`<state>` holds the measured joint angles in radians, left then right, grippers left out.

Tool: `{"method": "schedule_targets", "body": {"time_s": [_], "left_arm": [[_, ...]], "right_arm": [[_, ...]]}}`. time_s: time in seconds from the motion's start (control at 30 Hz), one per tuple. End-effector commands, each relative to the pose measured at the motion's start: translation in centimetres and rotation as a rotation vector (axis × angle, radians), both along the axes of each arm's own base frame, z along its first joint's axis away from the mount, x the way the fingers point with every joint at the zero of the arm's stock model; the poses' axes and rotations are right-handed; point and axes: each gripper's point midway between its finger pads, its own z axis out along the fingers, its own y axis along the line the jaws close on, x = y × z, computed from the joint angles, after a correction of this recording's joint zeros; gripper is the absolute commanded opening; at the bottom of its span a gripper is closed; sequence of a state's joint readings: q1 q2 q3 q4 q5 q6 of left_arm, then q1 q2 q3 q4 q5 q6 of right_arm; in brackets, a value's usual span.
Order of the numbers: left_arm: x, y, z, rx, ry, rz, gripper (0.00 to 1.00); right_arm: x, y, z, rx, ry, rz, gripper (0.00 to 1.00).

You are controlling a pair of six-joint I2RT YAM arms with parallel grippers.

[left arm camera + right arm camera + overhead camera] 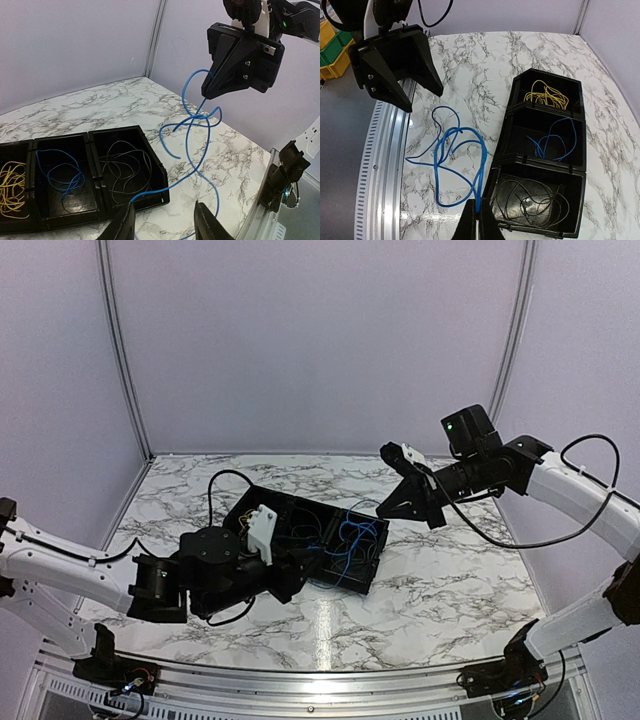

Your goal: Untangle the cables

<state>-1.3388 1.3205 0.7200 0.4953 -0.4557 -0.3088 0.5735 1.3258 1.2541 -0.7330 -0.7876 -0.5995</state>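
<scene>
A tangle of thin blue cables [451,150] hangs from my right gripper [479,217], which is shut on one strand above the marble table, right of the black tray [512,107]. In the left wrist view the blue cables [187,130] dangle from the right gripper [207,94]. One strand trails down between the fingers of my left gripper [165,225], which is open. In the top view the left gripper [285,580] is high over the tray [372,575], and the right gripper [382,512] is raised. The tray's compartments hold yellow wires [547,95], blue wires [555,140] and grey wires [532,200].
An aluminium rail [380,175] runs along the table's near edge. Yellow and green bins [330,45] stand beyond it. Enclosure walls close the back and sides. The left gripper [426,102] shows at the top left of the right wrist view.
</scene>
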Motion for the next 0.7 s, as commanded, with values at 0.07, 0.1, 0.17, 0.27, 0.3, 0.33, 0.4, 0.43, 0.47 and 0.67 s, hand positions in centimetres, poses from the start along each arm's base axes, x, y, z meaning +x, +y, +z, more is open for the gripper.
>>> {"method": "schedule_targets", "body": {"time_s": [0.07, 0.1, 0.17, 0.27, 0.3, 0.33, 0.4, 0.43, 0.47, 0.67], "left_arm": [[1.0, -5.2, 0.7, 0.009, 0.002, -0.062, 0.37], [1.4, -5.6, 0.7, 0.01, 0.003, -0.053, 0.38], [2.4, -6.2, 0.4, 0.017, 0.013, -0.035, 0.44], [3.1, -7.3, 0.4, 0.01, 0.027, -0.061, 0.45], [3.2, -7.7, 0.3, 0.008, 0.034, -0.075, 0.44], [3.2, -8.1, 0.3, 0.005, 0.039, -0.092, 0.44], [3.2, -8.9, 0.3, 0.0, 0.046, -0.12, 0.43], [3.2, -9.2, 0.4, -0.002, 0.048, -0.131, 0.43], [3.2, -9.5, 0.3, -0.002, 0.05, -0.138, 0.42], [3.6, -9.9, 0.0, 0.0, 0.06, -0.145, 0.21]], "right_arm": [[-0.3, 0.1, -0.1, 0.013, 0.011, 0.009, 0.0], [-0.3, 0.1, -0.1, 0.015, 0.011, 0.009, 0.0], [-0.4, 0.1, -0.1, 0.015, 0.014, 0.011, 0.0], [-0.5, 0.1, 0.0, 0.017, 0.012, 0.013, 0.0], [-0.5, 0.1, -0.1, 0.016, 0.013, 0.012, 0.0], [-0.5, 0.1, -0.1, 0.017, 0.013, 0.012, 0.0], [-0.5, 0.1, -0.1, 0.016, 0.013, 0.012, 0.0], [-0.5, 0.1, -0.1, 0.016, 0.013, 0.012, 0.0], [-0.6, 0.1, -0.2, 0.015, 0.015, 0.012, 0.0], [-0.5, 0.1, -0.4, 0.013, 0.016, 0.011, 0.0]]}}
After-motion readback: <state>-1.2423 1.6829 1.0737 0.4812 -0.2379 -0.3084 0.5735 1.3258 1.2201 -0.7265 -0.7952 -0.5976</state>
